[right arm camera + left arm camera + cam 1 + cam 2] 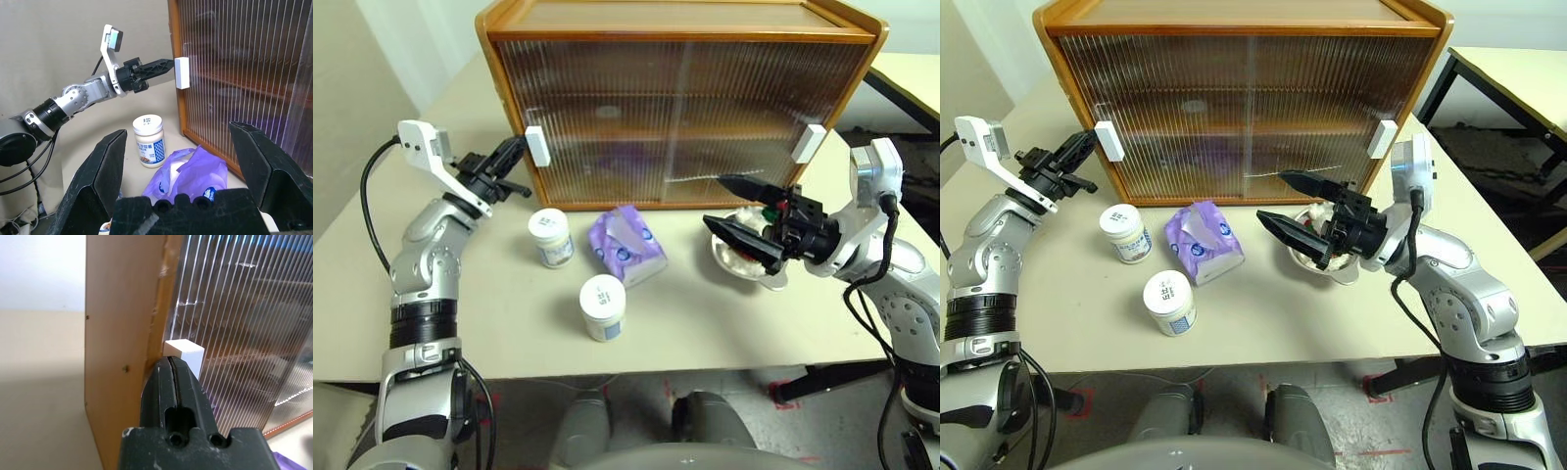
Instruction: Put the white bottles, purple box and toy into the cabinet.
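White plastic bottles are sitting on the pale table [489,323] in front of the cabinet [680,98]. One white bottle [551,237] is standing nearer the cabinet and the other white bottle [603,307] is standing nearer the table's front edge. Both are short and round with wide white lids and blue print on their labels, too small to read. The purple box [626,245] is lying between them and a little to the right, soft and crinkly, with dark blue and white spots. The toy [773,217] is sitting in a small white bowl [744,257] off to the right, mostly hiding behind the right gripper [732,204]; a bit of red and green is peeking out.

The cabinet is made of orange-brown wood. Its two sliding doors are ribbed and see-through, both are shut, and each is wearing a white blocky handle. The left handle [537,146] is by the left edge of the cabinet.

The left gripper [512,152] is pressing its two black fingers tight together, holding nothing, with its tip right at the left handle. The right gripper is spreading its fingers wide, hanging over the bowl and holding nothing.
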Motion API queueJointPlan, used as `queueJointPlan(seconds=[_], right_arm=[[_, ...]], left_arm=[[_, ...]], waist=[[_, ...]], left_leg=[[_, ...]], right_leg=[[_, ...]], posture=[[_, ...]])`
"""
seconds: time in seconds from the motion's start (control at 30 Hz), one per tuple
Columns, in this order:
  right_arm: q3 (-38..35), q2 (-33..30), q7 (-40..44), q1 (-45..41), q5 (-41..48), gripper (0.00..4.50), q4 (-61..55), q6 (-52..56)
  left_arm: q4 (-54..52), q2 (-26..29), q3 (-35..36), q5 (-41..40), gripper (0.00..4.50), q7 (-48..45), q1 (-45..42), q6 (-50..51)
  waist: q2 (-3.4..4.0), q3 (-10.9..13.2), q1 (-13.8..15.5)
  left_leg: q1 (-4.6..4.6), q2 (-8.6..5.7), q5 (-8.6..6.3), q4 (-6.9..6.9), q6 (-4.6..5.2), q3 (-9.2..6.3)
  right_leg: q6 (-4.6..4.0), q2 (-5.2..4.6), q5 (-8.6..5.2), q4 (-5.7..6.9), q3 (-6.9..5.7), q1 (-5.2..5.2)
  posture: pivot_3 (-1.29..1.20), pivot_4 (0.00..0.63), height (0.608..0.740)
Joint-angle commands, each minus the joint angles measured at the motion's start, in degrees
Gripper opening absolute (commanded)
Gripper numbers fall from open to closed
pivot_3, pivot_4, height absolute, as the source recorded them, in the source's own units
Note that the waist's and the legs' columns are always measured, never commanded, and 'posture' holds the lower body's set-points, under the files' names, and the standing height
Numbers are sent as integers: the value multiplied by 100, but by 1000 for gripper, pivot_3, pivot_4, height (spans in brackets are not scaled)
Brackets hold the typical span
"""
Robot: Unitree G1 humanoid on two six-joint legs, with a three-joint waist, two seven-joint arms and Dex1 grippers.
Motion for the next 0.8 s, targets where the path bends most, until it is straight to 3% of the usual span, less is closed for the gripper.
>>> queueJointPlan(seconds=[0.03,0.8], right_arm=[[-50,10,-71,62,-47,4500,-124,-72],[-145,5,-352,128,-21,4500,-315,-70]], left_arm=[[-154,-40,-106,58,17,4,33,131],[595,-402,-761,388,17,-582,-921,87]], waist=[[0,0,-5],[1,0,-170]], left_leg=[[0,0,0,0,0,0],[-6,-1,4,21,7,4]], right_leg=[[0,0,0,0,2,0],[-3,25,9,1,7,1]], posture=[[-25,0,740],[-81,0,740]])
